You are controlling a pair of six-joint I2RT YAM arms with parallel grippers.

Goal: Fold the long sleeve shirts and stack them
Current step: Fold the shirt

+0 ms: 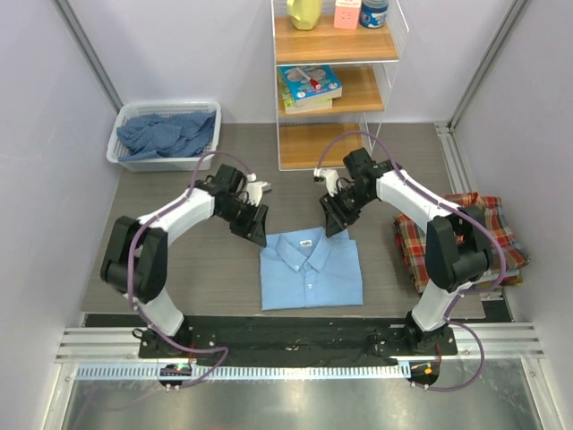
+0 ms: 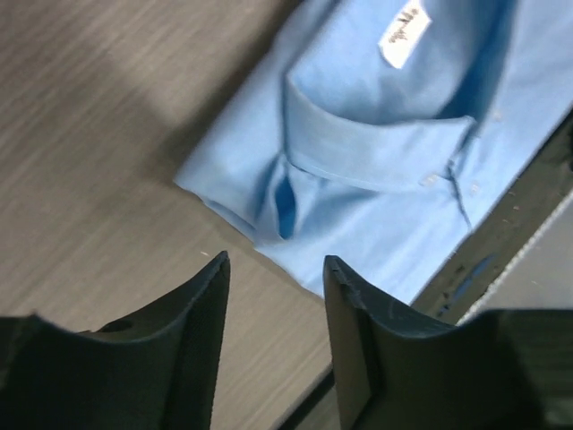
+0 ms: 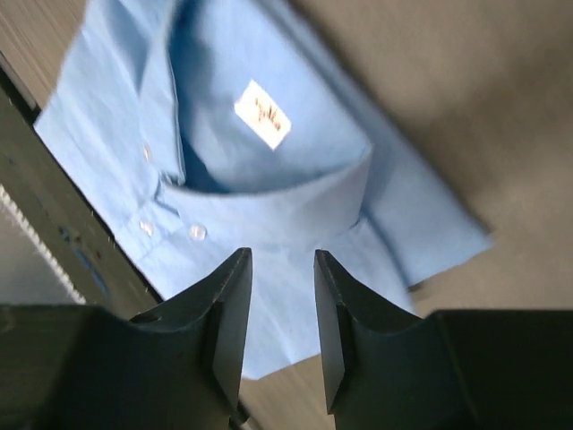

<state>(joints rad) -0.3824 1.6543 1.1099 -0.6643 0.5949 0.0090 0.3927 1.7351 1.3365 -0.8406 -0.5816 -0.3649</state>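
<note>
A light blue long sleeve shirt (image 1: 312,269) lies folded flat at the table's middle, collar toward the back and its white neck label (image 3: 263,114) showing. My left gripper (image 1: 255,229) hovers just off the shirt's back left corner. In the left wrist view the left gripper (image 2: 276,260) is open with only bare table between its fingers, and the shirt (image 2: 385,161) lies just ahead. My right gripper (image 1: 336,221) hangs over the back edge beside the collar's right side. In the right wrist view it (image 3: 282,253) is open above the cloth (image 3: 269,296) below the collar, holding nothing.
A stack of folded plaid shirts (image 1: 479,235) lies at the table's right, beside the right arm. A white basket (image 1: 164,134) at the back left holds darker blue shirts. A wooden shelf unit (image 1: 333,85) stands at the back. A black strip (image 1: 295,339) runs along the near edge.
</note>
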